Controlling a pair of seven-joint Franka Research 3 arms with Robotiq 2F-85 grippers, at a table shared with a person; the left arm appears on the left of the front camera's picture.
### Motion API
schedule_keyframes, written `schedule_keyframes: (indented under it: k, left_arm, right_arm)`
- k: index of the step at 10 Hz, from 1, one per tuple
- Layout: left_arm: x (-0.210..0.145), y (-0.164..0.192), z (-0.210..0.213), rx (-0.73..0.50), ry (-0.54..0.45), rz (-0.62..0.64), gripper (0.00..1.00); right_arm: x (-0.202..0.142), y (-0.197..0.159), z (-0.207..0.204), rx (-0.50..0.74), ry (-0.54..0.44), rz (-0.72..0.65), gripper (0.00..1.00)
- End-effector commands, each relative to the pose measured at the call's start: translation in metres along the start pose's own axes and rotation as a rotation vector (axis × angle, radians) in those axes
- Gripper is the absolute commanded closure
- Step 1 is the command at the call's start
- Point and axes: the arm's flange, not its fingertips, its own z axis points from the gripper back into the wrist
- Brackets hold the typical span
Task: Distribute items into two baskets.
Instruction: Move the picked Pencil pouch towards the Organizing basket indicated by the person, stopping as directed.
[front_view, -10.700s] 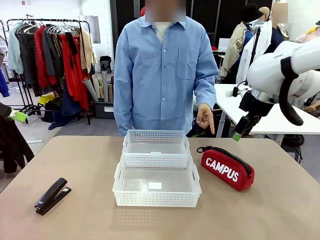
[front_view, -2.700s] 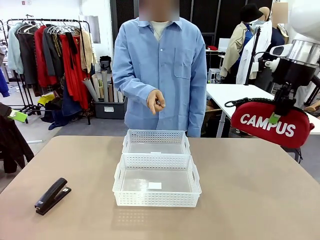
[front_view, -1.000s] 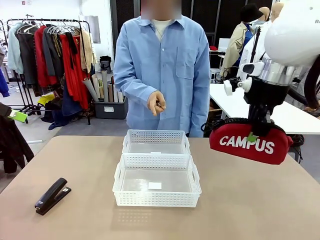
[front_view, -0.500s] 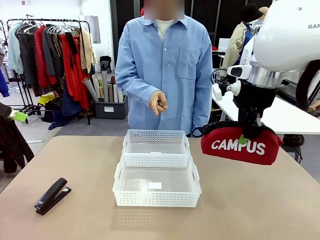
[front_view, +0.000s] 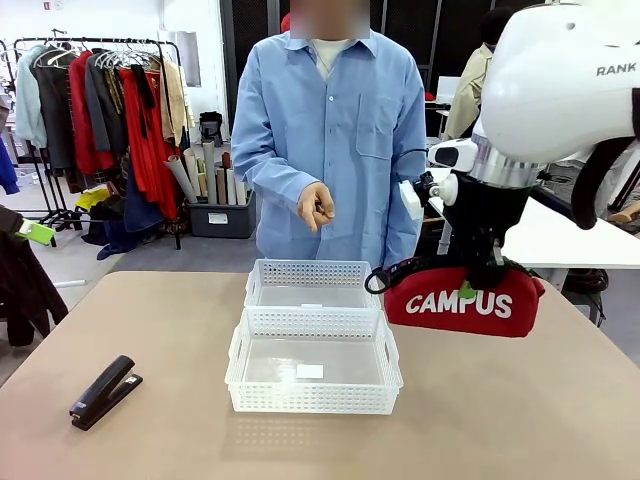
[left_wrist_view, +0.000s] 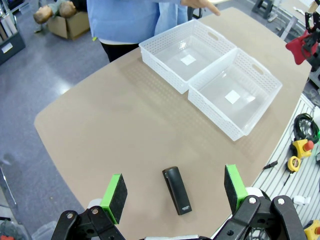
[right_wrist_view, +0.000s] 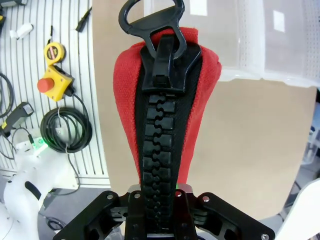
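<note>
**Front view.** The right gripper (front_view: 487, 284) comes down from above and is clamped on the top middle of the red "CAMPUS" pouch (front_view: 462, 303). The pouch hangs level in the air, clear of the table (front_view: 150, 320), with its white lettering facing the robot's side. It sits just right of the smaller basket (front_view: 312, 272), and its black strap loop (front_view: 384, 276) reaches toward that basket's right rim. The larger basket (front_view: 314, 400) stands touching the smaller one, on the robot's side of it. The black stapler (front_view: 104, 392) lies on the table, well apart to the left of both baskets. A person in a blue shirt (front_view: 330, 130) stands at the far edge, one hand (front_view: 316, 205) raised at waist height.

**Right wrist view.** The right gripper (right_wrist_view: 159, 196) has its jaws drawn tight on the pouch (right_wrist_view: 127, 100). The black zip runs up from between them to the strap loop (right_wrist_view: 150, 14). A basket wall (right_wrist_view: 260, 47) shows beyond, at upper right.

**Left wrist view.** The left gripper (left_wrist_view: 174, 190) has its green pads (left_wrist_view: 116, 196) spread wide with nothing between them. It hangs high over the table, with the stapler (left_wrist_view: 179, 200) lying below. The smaller basket (left_wrist_view: 162, 70) and larger basket (left_wrist_view: 212, 117) sit farther off.
</note>
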Motion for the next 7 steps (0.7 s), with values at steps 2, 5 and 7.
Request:
schedule_keyframes:
  k: [2, 5, 7]
  left_arm:
    - [0.000, 0.000, 0.000, -0.012, -0.015, -0.007, 0.00]
    - [0.000, 0.000, 0.000, -0.012, -0.015, -0.007, 0.00]
    - [0.000, 0.000, 0.000, -0.012, -0.015, -0.007, 0.00]
  right_arm:
    - [0.016, 0.011, -0.011, -0.033, 0.013, 0.017, 1.00]
    - [0.034, 0.004, -0.027, 0.000, 0.020, 0.011, 1.00]
    - [0.046, -0.001, -0.038, 0.010, 0.014, -0.002, 1.00]
